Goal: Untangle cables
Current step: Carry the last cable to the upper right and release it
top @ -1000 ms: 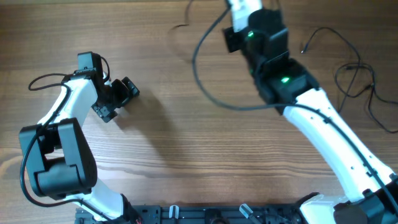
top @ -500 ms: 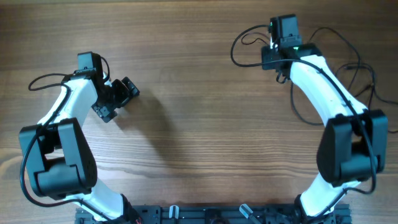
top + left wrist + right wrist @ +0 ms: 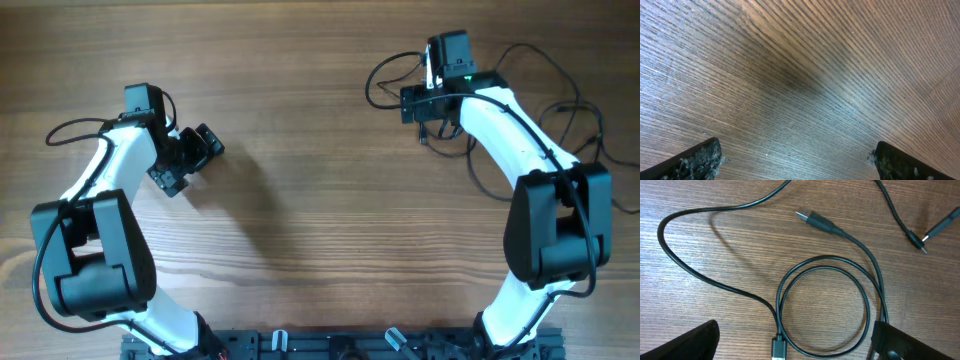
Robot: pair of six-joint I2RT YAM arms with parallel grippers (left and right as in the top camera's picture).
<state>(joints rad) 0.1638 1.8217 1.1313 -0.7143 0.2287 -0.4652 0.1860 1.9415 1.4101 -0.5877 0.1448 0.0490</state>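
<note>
Right gripper: jaws spread wide, nothing between them, as the right gripper [image 3: 792, 340] hangs just above the cables; my read is it has just let go of the cable it laid down.
Left gripper: also wide open and empty, left gripper [image 3: 795, 160] hovering over bare wood table [image 3: 800, 60], well apart from any cord, parked out of the way, I'd say.
Coiled cable: a thin black cable [image 3: 822, 310] lies in a neat double ring right under the right wrist, one plug end [image 3: 778, 347] near the bottom edge, touching the ring.
Plug with silver tip: USB-style plug [image 3: 812, 220] rests just far of the ring, its cord curving down the ring's right side.
Second cord: another plug end [image 3: 917, 240] sits at far right, facing a further tip; whether they're joined, can't tell.
Overall spread: from overhead, the cables [image 3: 580, 120] sprawl across the far right of the table, loops crossing, so untangling looks unfinished.
</note>
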